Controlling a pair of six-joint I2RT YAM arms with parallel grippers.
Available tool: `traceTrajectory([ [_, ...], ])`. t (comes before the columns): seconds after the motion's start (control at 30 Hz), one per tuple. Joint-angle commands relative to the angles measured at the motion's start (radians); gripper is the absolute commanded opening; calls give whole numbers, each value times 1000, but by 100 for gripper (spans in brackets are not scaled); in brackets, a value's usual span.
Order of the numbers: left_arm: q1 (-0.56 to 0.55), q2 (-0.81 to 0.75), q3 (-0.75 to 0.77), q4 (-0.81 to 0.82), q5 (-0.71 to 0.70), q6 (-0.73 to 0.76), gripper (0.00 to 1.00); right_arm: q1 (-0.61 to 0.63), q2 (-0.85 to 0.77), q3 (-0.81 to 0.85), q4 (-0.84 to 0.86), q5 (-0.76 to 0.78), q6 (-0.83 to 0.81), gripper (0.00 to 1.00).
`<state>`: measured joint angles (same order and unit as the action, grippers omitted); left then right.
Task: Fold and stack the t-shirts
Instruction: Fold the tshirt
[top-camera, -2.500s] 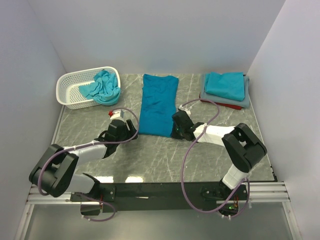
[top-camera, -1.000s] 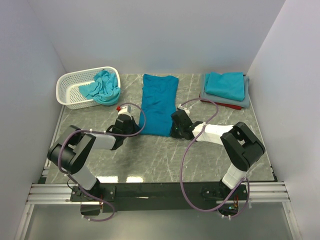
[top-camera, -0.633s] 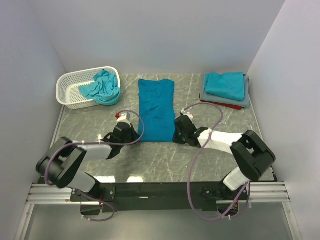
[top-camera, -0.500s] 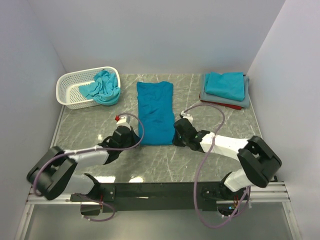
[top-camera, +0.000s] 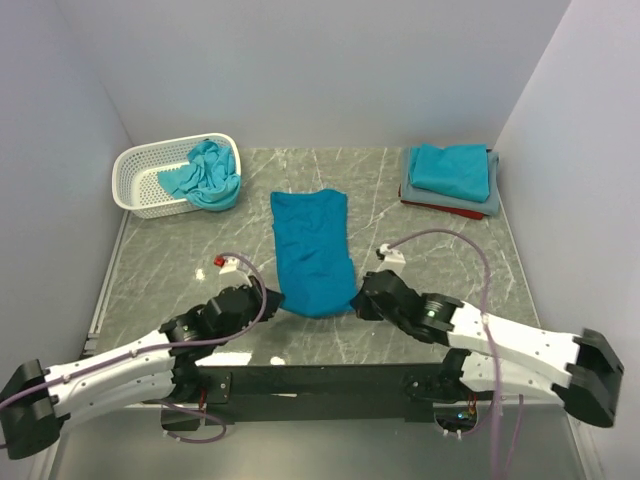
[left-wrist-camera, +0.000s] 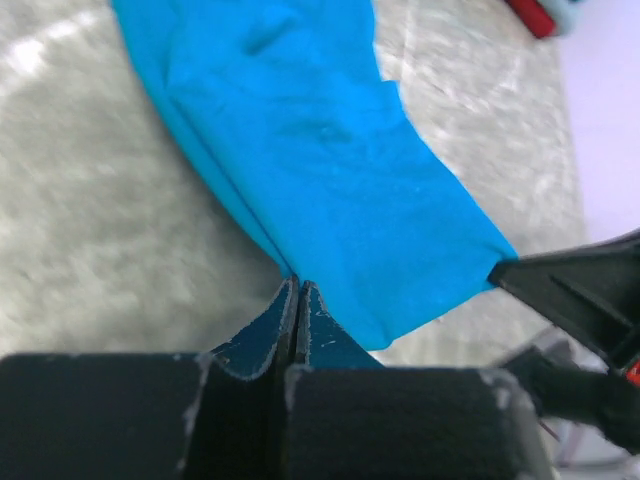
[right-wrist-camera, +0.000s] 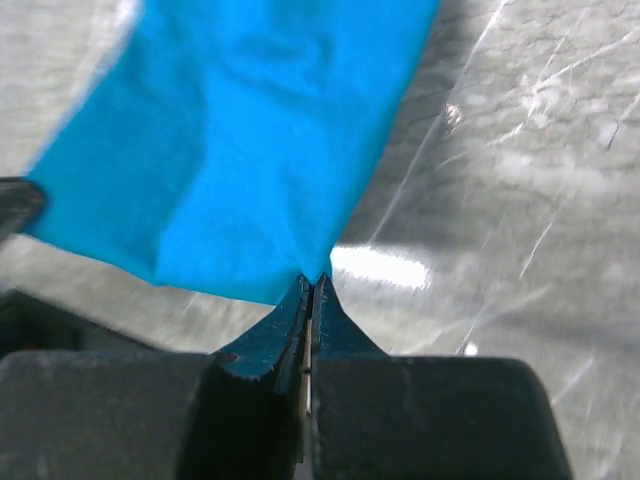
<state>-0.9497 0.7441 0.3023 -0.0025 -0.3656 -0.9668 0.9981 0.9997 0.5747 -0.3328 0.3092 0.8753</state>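
A teal-blue t-shirt (top-camera: 311, 250), folded into a long strip, lies down the middle of the table. My left gripper (top-camera: 272, 296) is shut on its near left corner, and my right gripper (top-camera: 358, 300) is shut on its near right corner. In the left wrist view the t-shirt (left-wrist-camera: 320, 160) runs away from the closed left gripper (left-wrist-camera: 297, 285). The right wrist view shows the cloth (right-wrist-camera: 250, 140) pinched at the tip of the right gripper (right-wrist-camera: 312, 280). A stack of folded t-shirts (top-camera: 452, 177) sits at the back right. More crumpled turquoise t-shirts (top-camera: 208, 175) fill the basket.
The white lattice basket (top-camera: 145, 176) stands at the back left. Walls close in the table on the left, back and right. Both arms stretch low along the near edge, cables looping above them.
Both grippers have pulled the strip of t-shirt toward the near edge. The arms have swung low and back, and the shirt's far end has slid away from the back wall.
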Motion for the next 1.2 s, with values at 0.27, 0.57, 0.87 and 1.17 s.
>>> traceTrajectory([
  [0.27,-254,14,155,-208,-288,-136,0,56,-315,60,-284,175,64,0],
  [0.57,-175,173,239,-62,-305,16,0,13,-222,189,-259,288,-12,0],
  [0.87,38,205,205,122,-98,141,0,-223,-70,234,-83,111,-171,0],
  [1.17,172,293,212,211,30,186,0,-320,88,298,6,33,-240,0],
])
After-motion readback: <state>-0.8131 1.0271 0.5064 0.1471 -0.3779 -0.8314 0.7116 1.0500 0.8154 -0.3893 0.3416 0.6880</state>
